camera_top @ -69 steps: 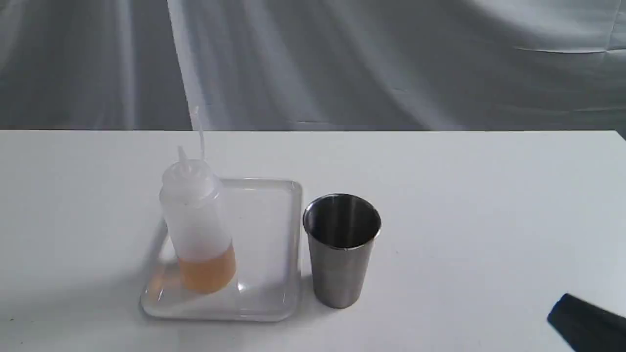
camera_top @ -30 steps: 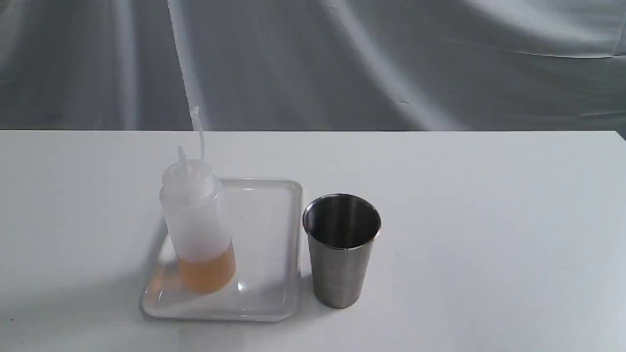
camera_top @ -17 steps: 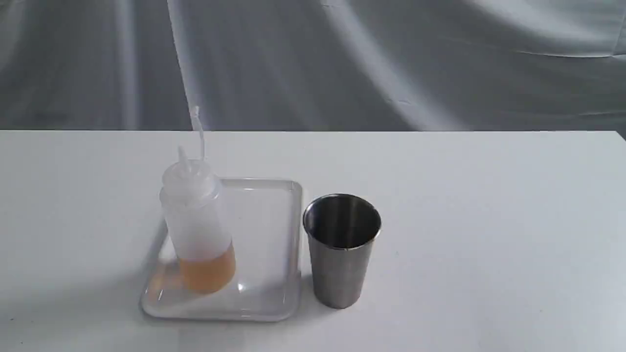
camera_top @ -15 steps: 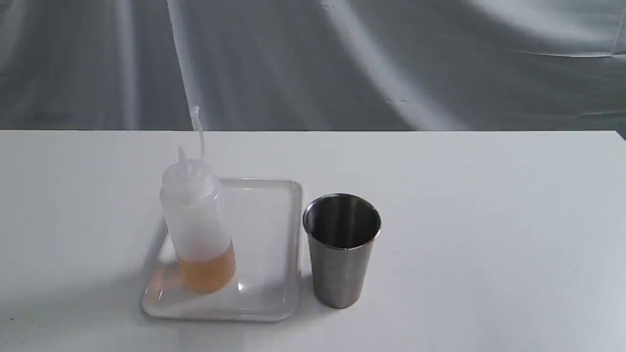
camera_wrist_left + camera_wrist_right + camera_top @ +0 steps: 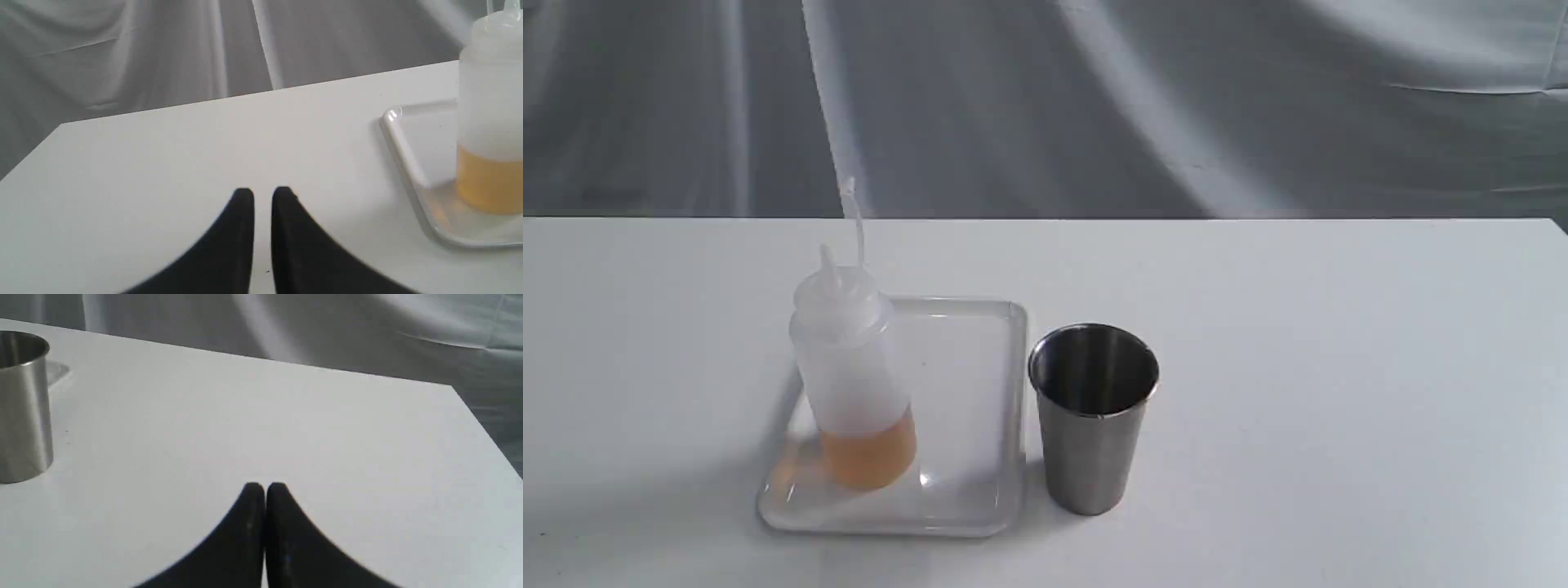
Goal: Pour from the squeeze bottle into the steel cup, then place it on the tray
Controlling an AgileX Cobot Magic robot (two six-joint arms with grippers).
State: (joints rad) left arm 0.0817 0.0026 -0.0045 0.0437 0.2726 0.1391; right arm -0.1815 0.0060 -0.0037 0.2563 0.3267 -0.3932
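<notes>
On the tray [image 5: 980, 343], the squeeze bottle [image 5: 849, 367] stands well apart from both empty grippers: left gripper [image 5: 262, 195] narrowly gapped, right gripper [image 5: 265, 488] closed.

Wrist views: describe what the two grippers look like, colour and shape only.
The left gripper shows two matte black fingers, broad at the base and curving in to narrow, rounded tips. The right gripper has the same black, horn-shaped fingers. No cables, markings or labels show on either. The arms behind them are out of frame, and neither gripper appears in the exterior view.
</notes>
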